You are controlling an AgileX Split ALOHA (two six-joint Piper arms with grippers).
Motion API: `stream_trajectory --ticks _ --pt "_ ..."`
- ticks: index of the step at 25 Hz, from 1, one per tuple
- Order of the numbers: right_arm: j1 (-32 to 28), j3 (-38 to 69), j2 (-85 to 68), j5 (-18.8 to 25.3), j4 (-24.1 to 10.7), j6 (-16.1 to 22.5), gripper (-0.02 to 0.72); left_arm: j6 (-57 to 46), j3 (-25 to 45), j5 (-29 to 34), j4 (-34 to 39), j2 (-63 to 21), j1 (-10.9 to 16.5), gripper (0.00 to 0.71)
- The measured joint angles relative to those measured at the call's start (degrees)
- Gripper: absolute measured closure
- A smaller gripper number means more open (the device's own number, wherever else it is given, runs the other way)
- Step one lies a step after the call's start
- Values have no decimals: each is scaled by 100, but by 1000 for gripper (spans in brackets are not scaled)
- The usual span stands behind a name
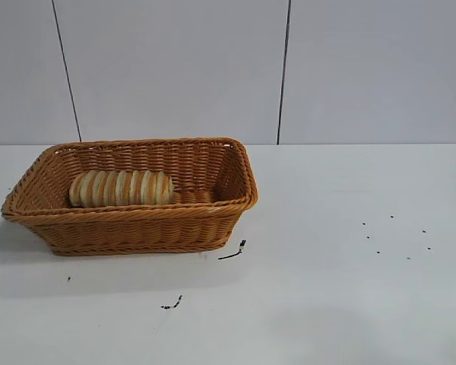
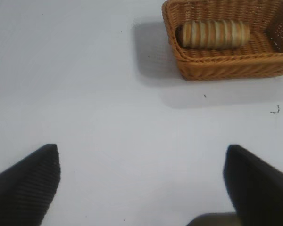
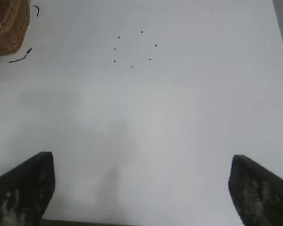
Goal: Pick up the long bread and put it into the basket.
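Long bread [image 1: 121,188]: lies lengthwise inside the basket [image 1: 137,228], toward its left half, resting on the woven floor. Basket: stands on the white table [image 1: 327,289], left of centre in the exterior view. Left gripper [image 2: 141,183]: above bare table, well apart from the basket, jaws spread wide, holding nothing. Right gripper [image 3: 141,188]: above bare table, jaws spread wide, holding nothing; basket corner only at the edge of its view. Table surface: small black marks [image 1: 232,252] just beside the basket, scattered dots [image 1: 395,237] farther right.
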Motion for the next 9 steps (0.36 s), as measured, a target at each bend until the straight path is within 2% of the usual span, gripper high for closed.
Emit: stream_trajectory --ticks 9 --pt "0 0 -18 0 0 0 14 0 0 0 0 -52 0 17"
